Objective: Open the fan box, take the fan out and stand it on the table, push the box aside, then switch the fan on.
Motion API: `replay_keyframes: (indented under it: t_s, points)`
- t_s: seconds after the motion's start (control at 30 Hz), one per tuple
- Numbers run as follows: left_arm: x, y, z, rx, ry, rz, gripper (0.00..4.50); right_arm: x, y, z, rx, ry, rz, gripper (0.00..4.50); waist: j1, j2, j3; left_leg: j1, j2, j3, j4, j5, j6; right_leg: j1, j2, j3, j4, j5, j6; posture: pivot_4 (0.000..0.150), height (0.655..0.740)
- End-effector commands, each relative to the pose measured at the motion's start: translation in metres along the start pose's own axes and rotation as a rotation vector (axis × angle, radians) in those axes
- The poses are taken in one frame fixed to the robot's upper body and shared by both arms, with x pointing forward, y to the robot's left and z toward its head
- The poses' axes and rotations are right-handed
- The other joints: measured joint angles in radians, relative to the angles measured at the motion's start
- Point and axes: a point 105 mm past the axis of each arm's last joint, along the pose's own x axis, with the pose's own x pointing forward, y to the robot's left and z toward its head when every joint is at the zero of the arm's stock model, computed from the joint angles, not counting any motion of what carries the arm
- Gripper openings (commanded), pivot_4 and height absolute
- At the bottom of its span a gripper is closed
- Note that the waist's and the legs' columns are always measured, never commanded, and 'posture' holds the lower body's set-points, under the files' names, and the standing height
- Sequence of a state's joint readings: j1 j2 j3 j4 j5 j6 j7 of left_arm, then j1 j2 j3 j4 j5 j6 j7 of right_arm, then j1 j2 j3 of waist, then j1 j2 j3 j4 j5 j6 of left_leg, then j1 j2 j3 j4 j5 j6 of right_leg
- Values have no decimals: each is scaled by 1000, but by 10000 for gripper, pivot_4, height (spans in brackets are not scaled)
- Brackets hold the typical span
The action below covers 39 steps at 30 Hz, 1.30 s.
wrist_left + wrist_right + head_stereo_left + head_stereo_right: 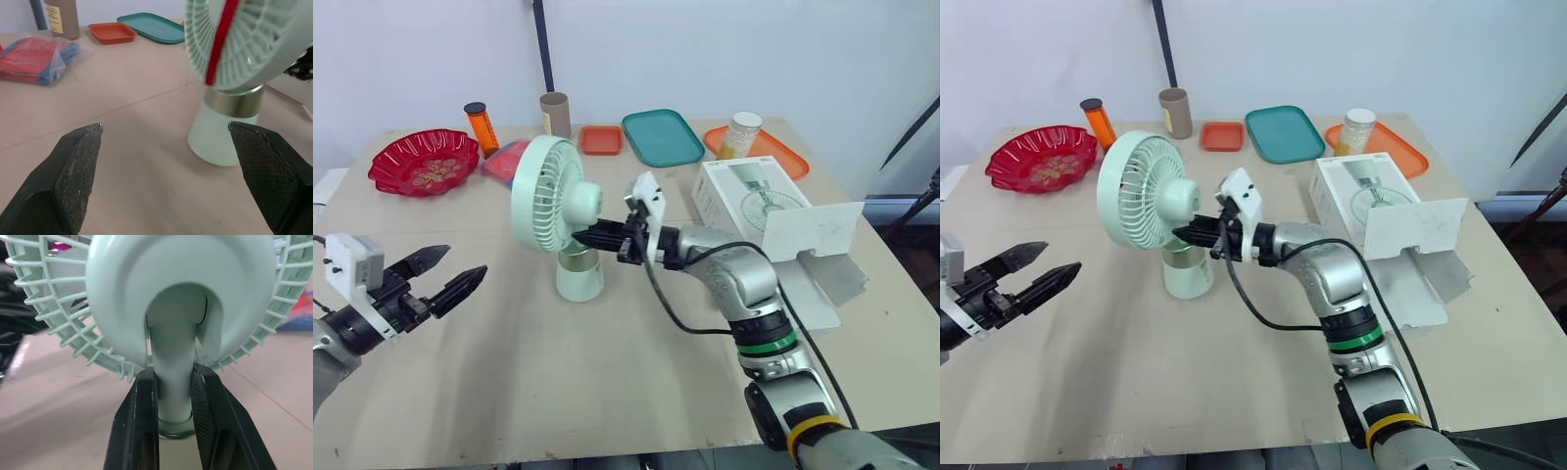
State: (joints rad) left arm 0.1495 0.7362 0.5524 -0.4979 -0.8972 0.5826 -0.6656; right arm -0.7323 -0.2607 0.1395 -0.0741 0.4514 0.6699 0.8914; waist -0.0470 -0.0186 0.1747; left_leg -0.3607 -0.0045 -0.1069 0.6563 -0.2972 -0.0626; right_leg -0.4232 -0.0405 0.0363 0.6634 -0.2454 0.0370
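Left of the fan [545, 191] and apart from it, the left gripper [465, 262] hovers over the table [607, 392], its two fingers spread wide with nothing between them. The pale green fan is held upright above the table. From the fan's right, the right gripper [173, 396] is clamped on its neck, one finger pressed to each side. Further right of the fan, not touching it, the fan box [744, 196] lies with its end flap open.
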Motion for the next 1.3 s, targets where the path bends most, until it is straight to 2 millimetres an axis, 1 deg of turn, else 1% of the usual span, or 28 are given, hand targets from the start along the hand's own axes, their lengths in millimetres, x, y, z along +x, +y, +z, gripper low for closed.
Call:
replay_keyframes:
  t_s: [0.03,0.07,0.1,0.13,0.2,0.27,0.33,0.37,0.4,0.47,0.6,0.67,0.93,1.3]
  points:
    - [5,-3,7,20,-44,-56,35229,-14,23,25,-69,-81,115,3204,0,0,0,0,0,0,0,0,0,0,0,0,0,0,0,1500,7400]
    - [7,-4,6,21,-44,-69,30719,-18,27,24,-75,-75,134,3204,0,0,0,0,0,0,0,0,0,0,0,0,0,0,0,1500,7400]
    - [9,-5,4,24,-36,-85,28303,-21,31,22,-85,-68,152,3204,-2,0,0,0,0,0,0,0,0,0,0,0,0,0,0,1500,7400]
    - [11,-7,0,27,-24,-112,27214,-23,34,19,-93,-57,170,3204,-2,0,0,0,0,1,0,0,1,0,0,0,0,0,0,1500,7400]
    - [15,-12,-5,32,-8,-153,19146,-26,39,14,-101,-42,192,3204,-3,0,0,0,0,1,0,0,1,0,0,0,0,0,0,1500,7400]
    - [20,-17,-10,31,-1,-194,12227,-27,43,9,-111,-29,210,3204,-2,0,0,0,0,1,0,0,1,0,0,0,0,0,0,1500,7400]
    - [26,-22,-12,34,0,-229,8534,-27,48,5,-123,-16,230,3204,-2,0,0,0,1,1,0,0,1,0,1,1,0,0,0,1500,7400]
    - [29,-25,-13,35,-1,-242,3090,-27,49,3,-129,-13,235,3204,-1,0,0,1,1,1,0,0,1,0,1,0,1,0,0,1500,7400]
    - [30,-27,-13,36,-2,-250,464,-27,49,2,-134,-12,238,3204,-1,0,0,0,0,1,0,0,1,0,0,1,1,0,0,1500,7400]
    - [34,-31,-18,38,9,-279,464,-28,50,-1,-148,-13,247,3204,-1,0,0,0,0,1,0,0,1,0,0,1,0,0,0,1500,7400]
    - [43,-42,-39,79,92,-348,464,-30,56,-6,-170,-29,298,3204,0,0,0,0,0,1,0,0,1,0,0,1,0,0,0,1500,7400]
    - [48,-47,-46,92,112,-364,464,-28,57,-12,-178,-15,305,3204,-1,0,0,1,0,1,0,0,1,0,0,1,0,0,0,1500,7400]
    - [60,-50,-54,123,119,-386,464,-27,53,-26,-171,22,310,3204,0,0,0,1,0,1,1,0,0,0,0,0,0,0,0,1500,7400]
    - [58,-58,-67,123,167,-427,464,-23,53,-33,-155,31,301,3204,0,0,0,1,0,1,1,0,1,0,0,0,1,0,0,1500,7400]
